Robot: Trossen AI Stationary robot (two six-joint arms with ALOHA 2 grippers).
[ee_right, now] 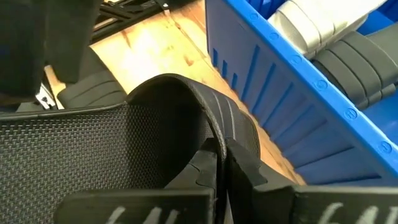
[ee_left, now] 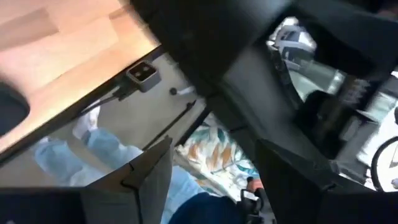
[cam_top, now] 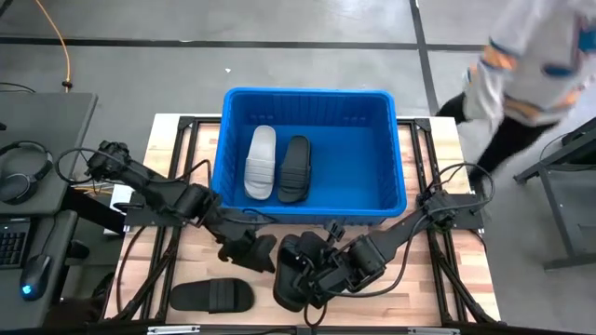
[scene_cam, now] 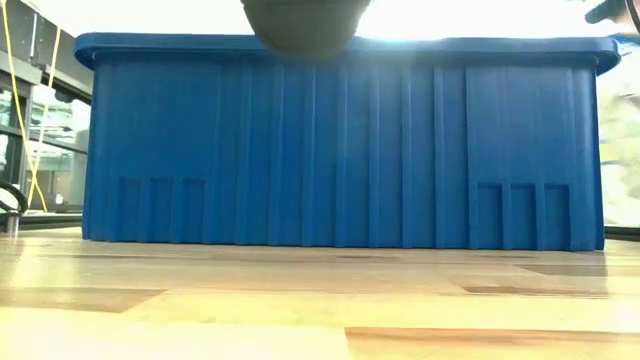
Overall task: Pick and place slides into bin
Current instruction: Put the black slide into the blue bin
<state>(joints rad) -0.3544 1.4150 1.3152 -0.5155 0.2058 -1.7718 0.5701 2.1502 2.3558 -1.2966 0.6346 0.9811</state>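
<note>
The blue bin [cam_top: 391, 158] stands at the table's far middle, with a light grey slide [cam_top: 261, 161] and a black slide [cam_top: 295, 168] lying side by side on its floor. Another black slide [cam_top: 210, 296] lies flat on the table near the left front. My right gripper [ee_right: 221, 186] is shut on a third black slide [cam_top: 291, 277], held in front of the bin's near wall [scene_cam: 340, 150]. My left gripper [cam_top: 250, 253] hangs open just to the left of that slide, with nothing between its fingers [ee_left: 146, 180]. My right gripper pinches the black slide's wide strap [ee_right: 219, 124] between its two fingers, at the strap's arched edge. The fingers slant down from the table's right side. The slide is lifted clear of the table, and its dark rounded underside [scene_cam: 305, 25] shows high above the boards.
Bare wooden boards [scene_cam: 320, 300] run between the bin and the near edge. A person [cam_top: 535, 65] moves past beyond the table's far right corner. A desk with headphones [cam_top: 23, 172] stands to the left of the table.
</note>
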